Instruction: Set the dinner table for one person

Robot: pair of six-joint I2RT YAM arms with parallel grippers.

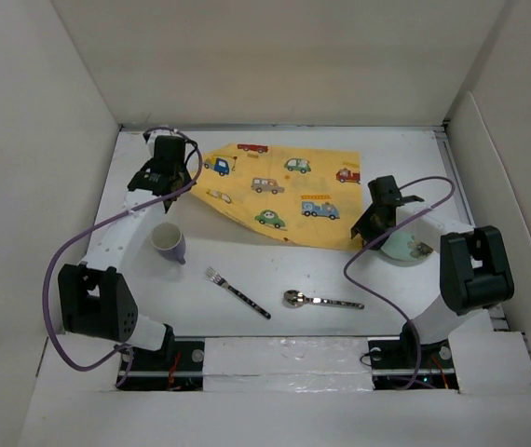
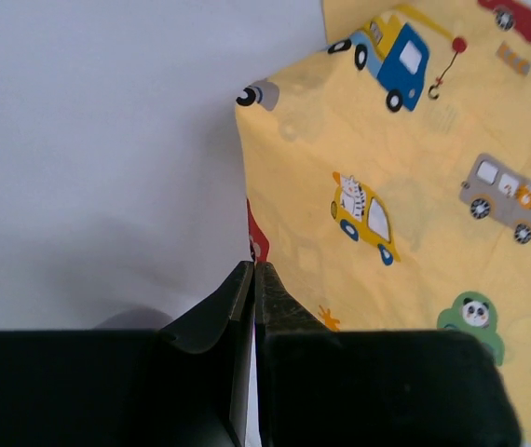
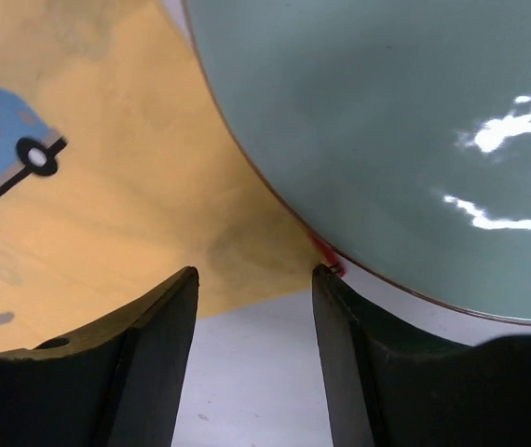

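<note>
- We count one bench, white and plain, which carries everything else and fills the floor of the white-walled enclosure.
- One yellow cloth printed with cartoon cars lies on the far half of the bench.
- One cup stands near the left arm. One fork and one spoon lie apart from each other on the near half.
- One pale green plate sits at the right, and its rim overlaps the cloth's near right corner in the right wrist view.
- There are two arms, each with one gripper.
- The left gripper has its fingers pressed together, with the tips at the cloth's left edge. Some fabric is caught between them.
- The right gripper is spread and holds nothing. One finger is just beside the plate's rim, but we cannot tell whether it touches.
- From above, the right gripper covers part of the plate, and the small print on the plate is too small to make out.
- Both wrist views cut the cloth off at their borders.
- The right wrist view shows only part of the plate.
</note>
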